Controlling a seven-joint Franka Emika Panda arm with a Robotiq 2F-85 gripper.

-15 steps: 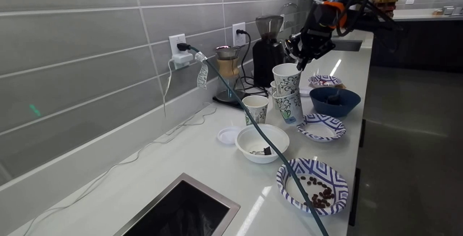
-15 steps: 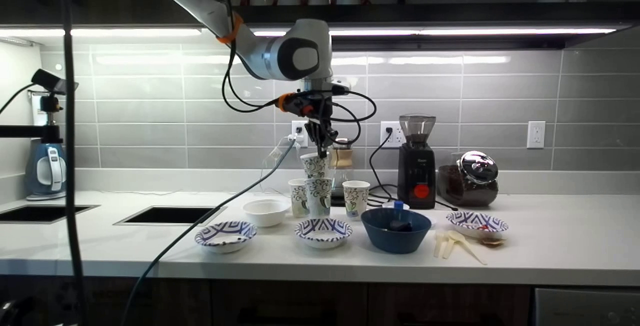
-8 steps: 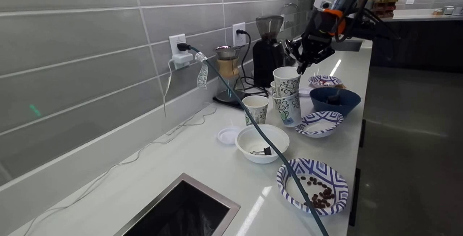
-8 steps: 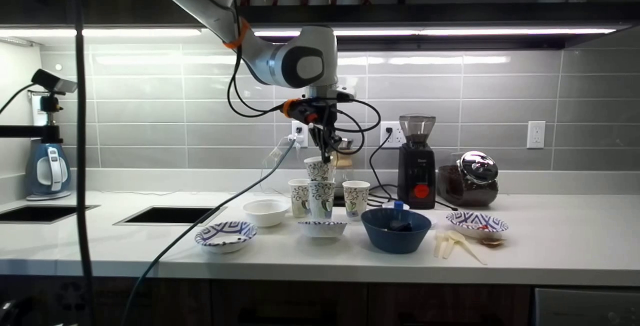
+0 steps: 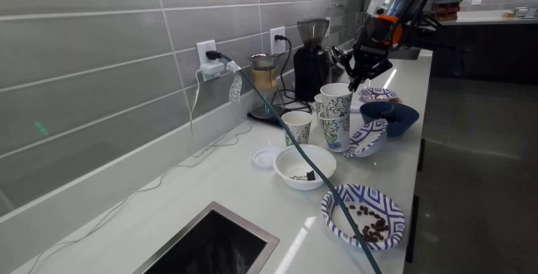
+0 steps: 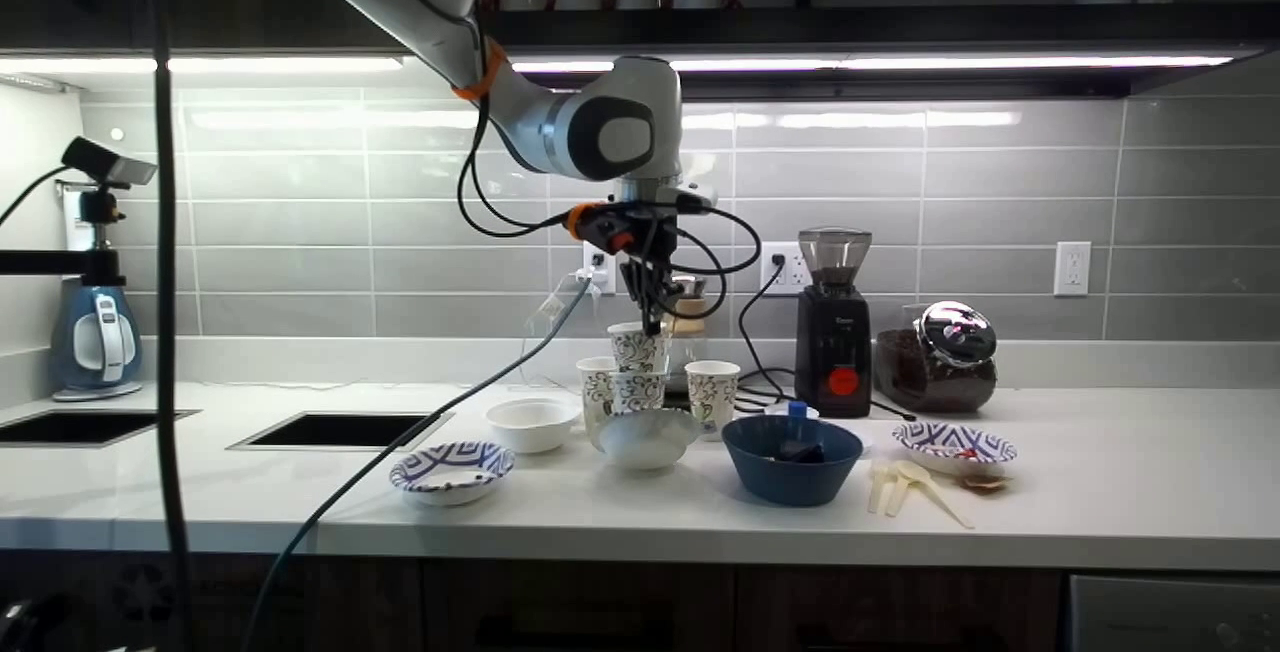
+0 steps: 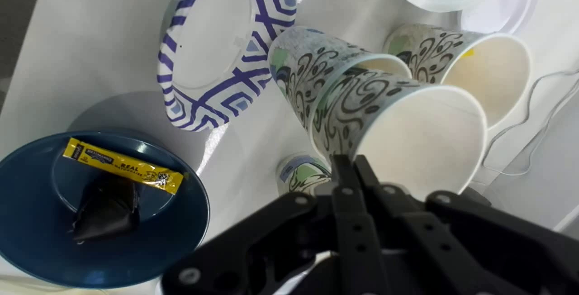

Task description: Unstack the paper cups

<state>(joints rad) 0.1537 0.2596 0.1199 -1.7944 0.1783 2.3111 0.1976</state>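
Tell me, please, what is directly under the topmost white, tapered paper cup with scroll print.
The topmost cup sits partly inside another white, tapered paper cup. Its base, and anything beneath it in there, are hidden by the lower cup's wall.

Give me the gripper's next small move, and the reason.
Probably ease the upper cup and the lower cup it nests in toward the tiled wall: the gripper pinches the upper cup's rim, and the tilted patterned bowl seems to touch the lower cup's base, so unstacking there might upset it.
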